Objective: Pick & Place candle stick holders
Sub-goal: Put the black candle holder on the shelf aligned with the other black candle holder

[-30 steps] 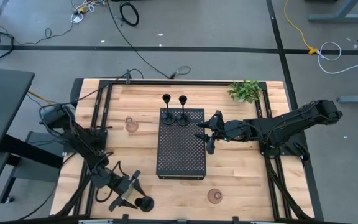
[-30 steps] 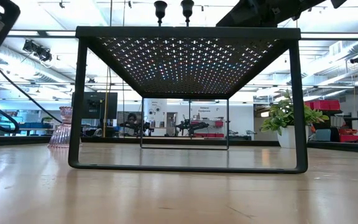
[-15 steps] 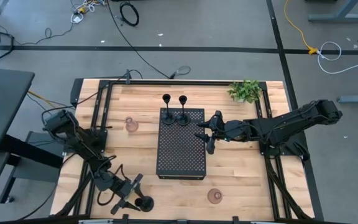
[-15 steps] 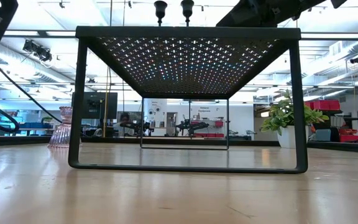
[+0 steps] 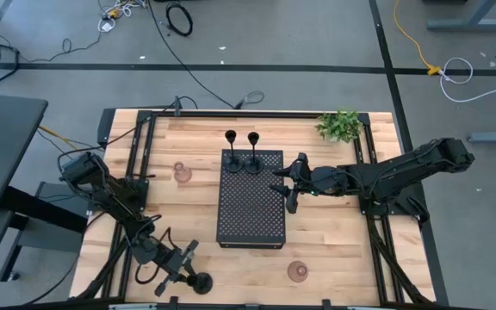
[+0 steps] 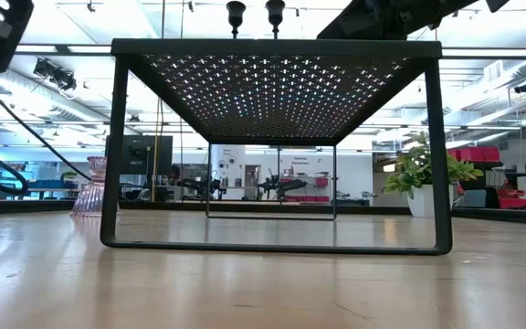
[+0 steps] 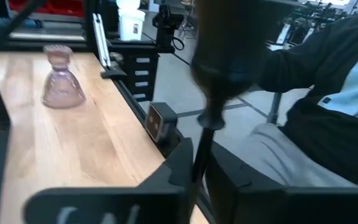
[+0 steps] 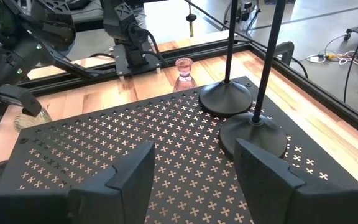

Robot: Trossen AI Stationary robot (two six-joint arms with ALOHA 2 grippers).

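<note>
Left gripper: the left gripper [image 5: 182, 274] is seen clenched on the slim stem of a black candle stick holder [image 5: 201, 282] at the near left edge of the table [image 5: 334, 241]; in the left wrist view the stem [image 7: 202, 146] is pinched between the two dark fingers [image 7: 176, 168], its cup blurred above.

Right gripper: the right gripper [image 5: 286, 183] is held with its fingers parted and nothing between them, just above the right edge of the perforated tray [image 5: 250, 220].

Change: a second ago the left jaws were spread wide beside the holder's round base; they are now drawn in on the stem. The left arm's elbow has been shifted slightly toward the table's near edge. The right arm is unchanged.

Left arm pose: it is stretched low from the left rail toward the near edge, wrist angled toward the holder.

Right arm pose: it is extended level from the right rail toward the tray.

Other holders: two black holders [image 5: 231, 155] [image 5: 253, 153] are stood side by side on the far end of the tray; one pinkish glass holder [image 5: 182, 173] is left of the tray, another [image 5: 298, 271] near the table's front edge.

Plant: a small plant [image 5: 340, 126] is at the far right corner.
</note>
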